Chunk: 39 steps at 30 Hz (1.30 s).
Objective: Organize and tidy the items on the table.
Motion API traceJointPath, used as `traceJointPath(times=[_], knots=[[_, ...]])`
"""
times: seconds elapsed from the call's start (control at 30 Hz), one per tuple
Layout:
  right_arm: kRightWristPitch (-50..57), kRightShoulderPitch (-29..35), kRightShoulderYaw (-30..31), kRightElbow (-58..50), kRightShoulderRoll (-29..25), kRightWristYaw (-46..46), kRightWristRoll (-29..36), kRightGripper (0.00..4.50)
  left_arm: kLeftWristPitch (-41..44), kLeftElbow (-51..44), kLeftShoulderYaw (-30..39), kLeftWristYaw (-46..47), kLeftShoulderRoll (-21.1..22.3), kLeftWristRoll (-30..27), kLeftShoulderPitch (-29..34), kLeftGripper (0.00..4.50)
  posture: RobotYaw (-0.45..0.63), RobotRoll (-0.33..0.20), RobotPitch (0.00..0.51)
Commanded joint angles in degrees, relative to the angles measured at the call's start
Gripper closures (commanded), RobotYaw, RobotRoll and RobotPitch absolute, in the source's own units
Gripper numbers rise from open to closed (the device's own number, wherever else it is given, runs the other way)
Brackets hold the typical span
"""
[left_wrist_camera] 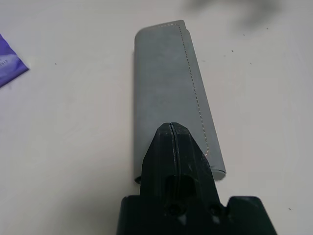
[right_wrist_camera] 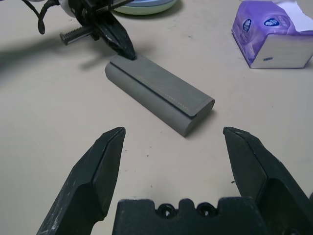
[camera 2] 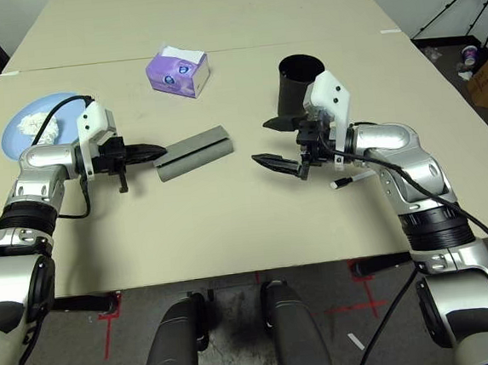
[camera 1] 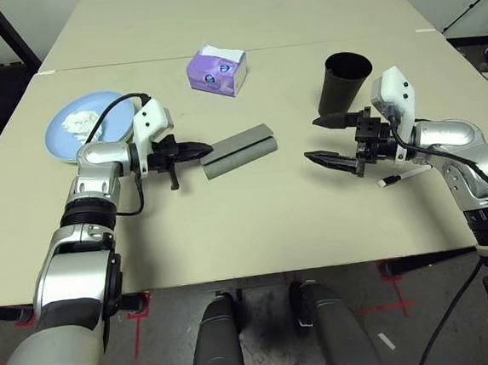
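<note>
grey glasses case (camera 1: 239, 150) closed, flat mid-table, black cup (camera 1: 344, 82) upright

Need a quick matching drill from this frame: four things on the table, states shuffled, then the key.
Things:
1. left claw
2. right claw
3. crumpled tissue
4. pen

States:
A. lies on the blue plate
B. open, aimed at the glasses case
C. lies on the table under the right arm
D. shut, tip at the end of the glasses case

Pairs: 1-D, 2-B, 3-A, 4-C
</note>
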Motion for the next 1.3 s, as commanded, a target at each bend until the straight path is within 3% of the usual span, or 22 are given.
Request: traceJointPath(times=[0.03, 0.27, 0.5, 0.67, 0.77, 0.93, 1.07, 1.3], knots=[[-0.34, -0.72, 0.55, -0.05, -0.24, 0.0, -0.19, 0.0, 0.72, -1.57, -1.28, -0.15, 0.09, 0.25, 2.22, 4.47, -0.1, 0.0, 0.196], [-0.48, -1.39, 0.54, 0.01, -0.1, -0.17, -0.22, 0.0, -0.51, -1.53, -2.11, 1.38, 0.79, 1.79, 3.83, 4.47, -0.1, 0.0, 0.191], [-1.31, -1.06, 0.54, 0.92, -0.26, 0.36, -0.34, 0.0, -1.43, -2.4, -0.87, 1.89, 2.38, 0.59, 1.64, 4.47, -0.08, 0.0, 0.18], [-1.85, -0.35, 0.12, 1.61, 0.54, -0.14, 0.18, 0.0, 5.61, -9.85, 2.56, 2.36, 4.5, -4.1, 0.98, 4.47, -0.06, 0.0, 0.18], [-2.22, -0.14, 0.24, 1.67, 0.98, -0.41, 0.01, 0.0, 9.56, -16.28, 3.63, 3.03, 4.97, -6.35, 2.3, 3.57, -0.05, 0.0, 0.175], [-2.64, -0.6, 0.17, 2.03, 0.99, 0.1, 0.15, 0.0, 15.2, -27.73, 2.5, 3.09, 4.57, -9.19, 5.0, 1.64, -0.05, 0.0, 0.169], [-2.78, -1.38, -0.16, 2.37, 0.33, 0.88, 0.33, 0.0, 17.3, -30.8, 0.13, 0.72, 4.6, -9.97, 5.12, 0.12, -0.05, 0.0, 0.165], [-2.02, -1.13, -0.1, 2.09, -2.46, 2.61, -0.14, 0.0, 15.35, -29.21, -4.52, -4.94, 1.89, -10.03, 3.0, 0.05, -0.08, 0.0, 0.164]])
